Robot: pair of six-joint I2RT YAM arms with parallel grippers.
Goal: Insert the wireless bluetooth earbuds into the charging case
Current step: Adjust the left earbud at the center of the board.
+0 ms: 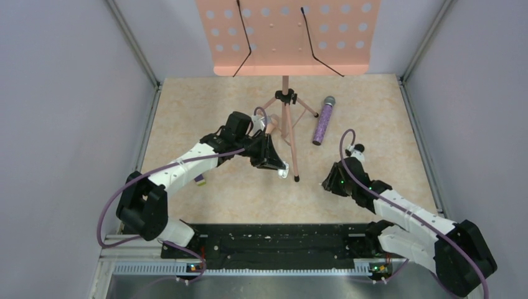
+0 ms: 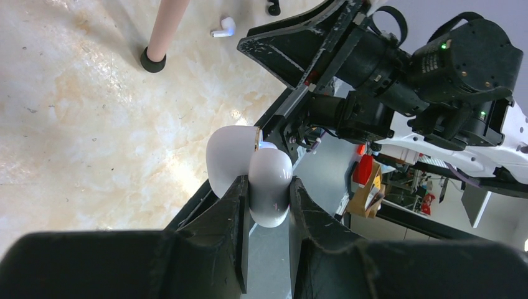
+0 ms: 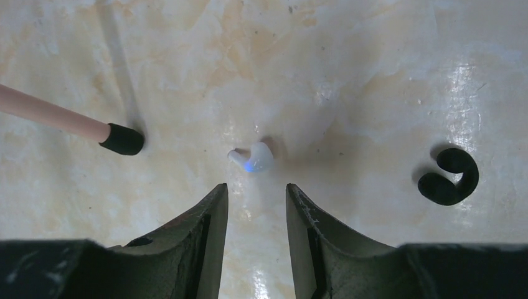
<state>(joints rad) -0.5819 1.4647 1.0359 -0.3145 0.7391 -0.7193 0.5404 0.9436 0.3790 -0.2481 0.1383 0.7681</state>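
My left gripper (image 2: pixel 269 215) is shut on the charging case (image 2: pixel 269 187), a smooth white oval shell held above the table with its lid (image 2: pixel 227 156) swung open to the left. In the top view this gripper (image 1: pixel 278 166) hangs beside the stand's leg. One white earbud (image 3: pixel 255 158) lies on the table just ahead of my right gripper (image 3: pixel 256 190), which is open with nothing between its fingers. The same earbud (image 2: pixel 223 26) shows at the top of the left wrist view. In the top view the right gripper (image 1: pixel 330 181) hides the earbud.
A pink music stand (image 1: pixel 286 37) rises at the back; one rubber foot (image 3: pixel 122 139) rests left of the earbud. A glittery purple microphone (image 1: pixel 324 119) lies to its right. A black curled piece (image 3: pixel 449 177) sits right of the earbud. A small purple-and-yellow cube (image 1: pixel 200 180) lies under the left arm.
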